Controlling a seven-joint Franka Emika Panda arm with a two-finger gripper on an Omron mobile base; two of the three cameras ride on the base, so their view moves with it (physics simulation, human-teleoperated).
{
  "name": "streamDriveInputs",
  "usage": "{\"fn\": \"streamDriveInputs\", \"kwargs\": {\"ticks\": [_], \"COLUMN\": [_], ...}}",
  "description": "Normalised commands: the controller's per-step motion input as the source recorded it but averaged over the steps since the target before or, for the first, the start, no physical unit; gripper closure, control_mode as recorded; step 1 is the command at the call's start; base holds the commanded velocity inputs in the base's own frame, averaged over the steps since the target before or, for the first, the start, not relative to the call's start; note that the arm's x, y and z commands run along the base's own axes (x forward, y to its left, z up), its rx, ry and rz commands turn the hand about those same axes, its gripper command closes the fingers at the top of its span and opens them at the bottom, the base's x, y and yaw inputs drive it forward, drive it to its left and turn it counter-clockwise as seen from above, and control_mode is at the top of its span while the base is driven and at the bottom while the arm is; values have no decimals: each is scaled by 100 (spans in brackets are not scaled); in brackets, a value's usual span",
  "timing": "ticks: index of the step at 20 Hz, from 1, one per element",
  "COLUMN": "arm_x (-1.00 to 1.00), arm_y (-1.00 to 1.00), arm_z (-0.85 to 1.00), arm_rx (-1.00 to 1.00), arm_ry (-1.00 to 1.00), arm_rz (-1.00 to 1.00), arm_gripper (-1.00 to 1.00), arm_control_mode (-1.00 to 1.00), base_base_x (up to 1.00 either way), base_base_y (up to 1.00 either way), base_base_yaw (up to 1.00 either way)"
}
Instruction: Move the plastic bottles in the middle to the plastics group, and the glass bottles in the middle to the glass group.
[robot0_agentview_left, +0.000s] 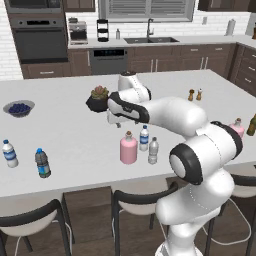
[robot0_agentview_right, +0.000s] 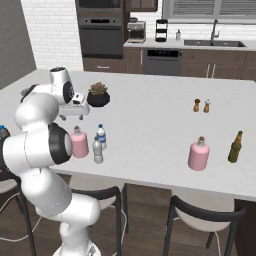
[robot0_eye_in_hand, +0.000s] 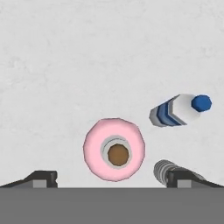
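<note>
White island counter (robot0_agentview_left: 70, 145), 3 bottles mid-front (robot0_agentview_left: 128, 148), 2 water bottles (robot0_agentview_left: 42, 163) left, pink bottle (robot0_agentview_right: 198, 154), olive bottle (robot0_agentview_right: 235, 147) right

On the table (robot0_agentview_left: 65, 145), 3 bottles stand close together near the front edge: the squat bottle (robot0_agentview_left: 128, 148) on the left, the labelled water bottle (robot0_agentview_left: 144, 138) just right of it and a little behind, the plain water bottle (robot0_agentview_left: 153, 151) right of both and nearer the front. Well apart to the left, 2 water bottles (robot0_agentview_left: 9, 153) (robot0_agentview_left: 42, 163) stand side by side by the front edge. A bowl (robot0_agentview_left: 19, 108) lies behind them. A potted plant (robot0_agentview_left: 98, 98) sits behind the middle cluster. Far to the right stand another squat bottle (robot0_agentview_right: 198, 154) and, right of it, a taller bottle (robot0_agentview_right: 235, 147); 2 shakers (robot0_agentview_right: 201, 105) stand behind them.
</note>
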Motion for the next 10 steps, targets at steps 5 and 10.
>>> {"fn": "streamDriveInputs", "kwargs": {"ticks": [5, 10], "arm_x": [0, 0], "arm_y": [-3, -1], "arm_z": [-15, -31], "arm_rx": [0, 0], "arm_ry": [1, 7], "arm_rz": [0, 0], "arm_gripper": [-100, -100], "arm_control_mode": [-100, -100], "base_base_x": [0, 0], "base_base_y": [0, 0], "base_base_yaw": [0, 0]}}
